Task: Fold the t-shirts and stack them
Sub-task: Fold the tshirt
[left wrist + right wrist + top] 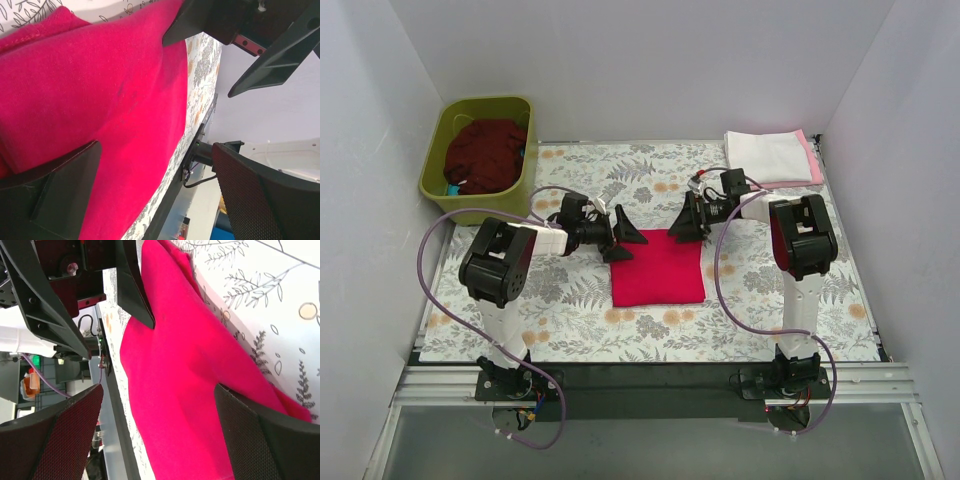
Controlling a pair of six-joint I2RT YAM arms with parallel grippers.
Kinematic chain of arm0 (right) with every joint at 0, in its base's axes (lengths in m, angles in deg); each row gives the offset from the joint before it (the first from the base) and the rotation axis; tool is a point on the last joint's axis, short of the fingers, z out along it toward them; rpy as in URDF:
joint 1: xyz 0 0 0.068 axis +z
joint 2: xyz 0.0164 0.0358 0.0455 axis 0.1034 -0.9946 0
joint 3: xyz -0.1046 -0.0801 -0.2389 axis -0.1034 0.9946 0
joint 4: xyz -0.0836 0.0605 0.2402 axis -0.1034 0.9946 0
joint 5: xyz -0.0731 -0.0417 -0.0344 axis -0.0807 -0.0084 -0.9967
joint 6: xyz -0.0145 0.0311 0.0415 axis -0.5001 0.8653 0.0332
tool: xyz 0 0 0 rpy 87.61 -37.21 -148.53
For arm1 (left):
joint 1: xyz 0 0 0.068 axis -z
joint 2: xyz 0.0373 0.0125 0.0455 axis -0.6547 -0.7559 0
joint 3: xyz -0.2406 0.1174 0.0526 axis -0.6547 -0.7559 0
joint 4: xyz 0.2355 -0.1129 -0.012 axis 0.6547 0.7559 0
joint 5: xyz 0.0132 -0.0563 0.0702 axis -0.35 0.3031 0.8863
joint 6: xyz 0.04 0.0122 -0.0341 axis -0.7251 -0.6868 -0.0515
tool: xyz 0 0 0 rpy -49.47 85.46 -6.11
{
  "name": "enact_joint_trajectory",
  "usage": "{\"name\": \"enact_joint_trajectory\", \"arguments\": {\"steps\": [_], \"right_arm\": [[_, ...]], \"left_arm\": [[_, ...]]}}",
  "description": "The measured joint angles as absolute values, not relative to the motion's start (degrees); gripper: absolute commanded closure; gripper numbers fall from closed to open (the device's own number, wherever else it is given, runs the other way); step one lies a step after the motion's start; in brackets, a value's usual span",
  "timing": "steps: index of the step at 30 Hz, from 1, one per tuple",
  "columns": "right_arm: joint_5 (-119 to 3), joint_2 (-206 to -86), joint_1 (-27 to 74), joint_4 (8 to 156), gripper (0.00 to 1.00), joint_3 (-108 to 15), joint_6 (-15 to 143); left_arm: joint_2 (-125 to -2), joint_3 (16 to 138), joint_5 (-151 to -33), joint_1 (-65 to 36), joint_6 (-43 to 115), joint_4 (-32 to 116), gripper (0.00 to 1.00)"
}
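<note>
While both claws hang just above the far edge of the red shirt (pixel 658 270), neither one holds anything. The left claw (pixel 634 245) is spread wide. In its own wrist view one of its black fingers (pixel 55 195) sits over the red cloth, and more red cloth shows below the gap between the two. I cannot tell whether that finger touches the cloth or only hovers.

The right claw (pixel 688 234) faces the left one from the other side, close by but apart from it. It is also opened wide, with red cloth filling the space between its fingers (pixel 260 440).

Directly below both claws and reaching toward the arm bases, the red shirt lies flat as a neat folded rectangle on the flowered table cloth (pixel 570 320).

Farther out, beyond the right claw at the far right corner, a folded white shirt (pixel 765 155) rests on a pink shirt (pixel 815 165) — only the pink one's edge shows. Beyond the left claw, at the far left corner, a green tub (pixel 432 170) holds the dark maroon shirt (pixel 485 155) in a loose heap.
</note>
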State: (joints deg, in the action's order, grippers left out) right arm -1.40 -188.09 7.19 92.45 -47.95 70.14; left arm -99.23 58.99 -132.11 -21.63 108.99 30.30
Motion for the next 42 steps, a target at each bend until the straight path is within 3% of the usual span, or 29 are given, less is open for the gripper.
{"name": "enact_joint_trajectory", "arguments": {"steps": [14, 20, 28, 35, 42], "right_arm": [[-3.1, -185.4, 7.2, 91.8, 0.02, -53.3, 71.6], [-4.4, -192.4, 6.9, 91.5, 0.02, -55.4, 71.6], [-5.1, -196.9, 4.8, 92.0, 0.02, -63.6, 71.9], [-10.1, -193.0, 2.1, 92.6, 0.02, -69.2, 70.2], [-19.0, -173.9, 0.7, 98.9, 0.02, -67.4, 60.5]], "left_arm": [[-98.8, 67.8, -128.5, -22.1, 108.3, 31.4, 0.07], [-106.7, 69.3, -128.9, -24.2, 110.6, 29.0, 0.07], [-108.3, 72.8, -129.7, -25.5, 109.9, 30.7, 0.06], [-101.6, 75.6, -124.1, -25.7, 96.5, 39.7, 0.04], [-83.0, 73.6, -118.8, -22.5, 71.4, 48.3, 0.03]]}}
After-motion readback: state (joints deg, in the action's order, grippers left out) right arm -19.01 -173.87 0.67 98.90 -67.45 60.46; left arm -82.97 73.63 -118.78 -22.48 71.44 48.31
